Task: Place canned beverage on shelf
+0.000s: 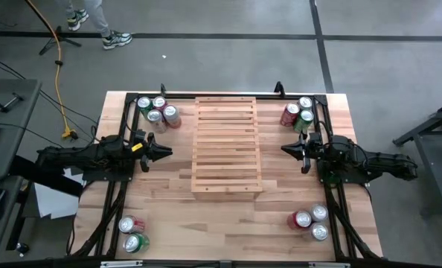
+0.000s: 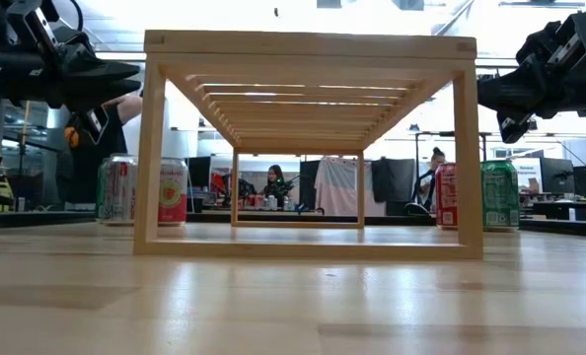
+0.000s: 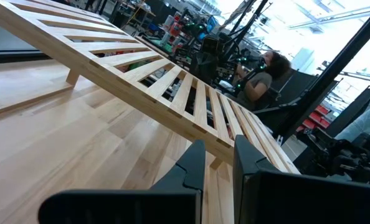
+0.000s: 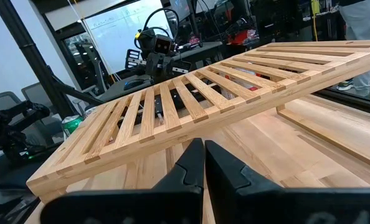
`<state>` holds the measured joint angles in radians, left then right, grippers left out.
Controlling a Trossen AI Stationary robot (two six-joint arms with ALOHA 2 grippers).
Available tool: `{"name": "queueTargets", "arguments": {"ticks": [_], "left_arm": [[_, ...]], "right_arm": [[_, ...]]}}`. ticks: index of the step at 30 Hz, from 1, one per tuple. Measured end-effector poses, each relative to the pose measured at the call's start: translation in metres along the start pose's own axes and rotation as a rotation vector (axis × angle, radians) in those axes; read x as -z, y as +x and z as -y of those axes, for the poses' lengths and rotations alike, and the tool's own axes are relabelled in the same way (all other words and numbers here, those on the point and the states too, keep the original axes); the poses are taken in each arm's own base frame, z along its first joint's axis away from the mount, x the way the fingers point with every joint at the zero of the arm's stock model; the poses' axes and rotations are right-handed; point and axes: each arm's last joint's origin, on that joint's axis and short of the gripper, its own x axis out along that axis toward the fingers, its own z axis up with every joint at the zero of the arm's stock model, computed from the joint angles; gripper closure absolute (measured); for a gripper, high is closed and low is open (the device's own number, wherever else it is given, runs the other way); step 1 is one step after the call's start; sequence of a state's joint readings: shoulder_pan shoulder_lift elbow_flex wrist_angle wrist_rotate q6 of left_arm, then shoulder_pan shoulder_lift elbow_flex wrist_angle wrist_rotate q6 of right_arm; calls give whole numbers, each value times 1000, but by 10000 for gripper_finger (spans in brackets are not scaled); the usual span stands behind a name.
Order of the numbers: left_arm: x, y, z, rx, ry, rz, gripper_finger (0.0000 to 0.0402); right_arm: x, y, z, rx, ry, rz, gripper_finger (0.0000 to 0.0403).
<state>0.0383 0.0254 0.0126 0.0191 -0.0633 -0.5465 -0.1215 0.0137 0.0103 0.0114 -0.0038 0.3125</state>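
The shelf (image 1: 227, 145), a pale-wood slatted rack, stands in the middle of the table on its legs (image 2: 150, 158). Canned beverages stand upright in four groups: far left (image 1: 155, 112), far right (image 1: 298, 113), near left (image 1: 133, 233) and near right (image 1: 310, 222). My left gripper (image 1: 167, 152) hovers shut, level, left of the shelf and above the table, pointing at it. My right gripper (image 1: 286, 149) hovers shut, level, right of the shelf, facing it. In both wrist views the slats (image 3: 191, 93) (image 4: 191, 93) lie ahead of the fingers. Neither gripper holds anything.
Black frame rails (image 1: 129, 130) (image 1: 327, 126) run along the table's left and right sides beside the can groups. Bare wooden tabletop (image 1: 228, 223) lies between the shelf and the near edge. People sit at desks in the room beyond (image 2: 273, 182).
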Motion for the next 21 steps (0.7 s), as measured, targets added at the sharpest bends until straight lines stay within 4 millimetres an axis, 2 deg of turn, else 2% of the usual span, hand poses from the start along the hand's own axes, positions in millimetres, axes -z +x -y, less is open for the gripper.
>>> {"name": "queueTargets", "arguments": {"ticks": [15,21], "left_arm": [[0,0,0,0,0,0,401],[0,0,0,0,0,0,401]], "right_arm": [[0,0,0,0,9,4,403],[-19,-2,-4,-43,430,206,403]]}}
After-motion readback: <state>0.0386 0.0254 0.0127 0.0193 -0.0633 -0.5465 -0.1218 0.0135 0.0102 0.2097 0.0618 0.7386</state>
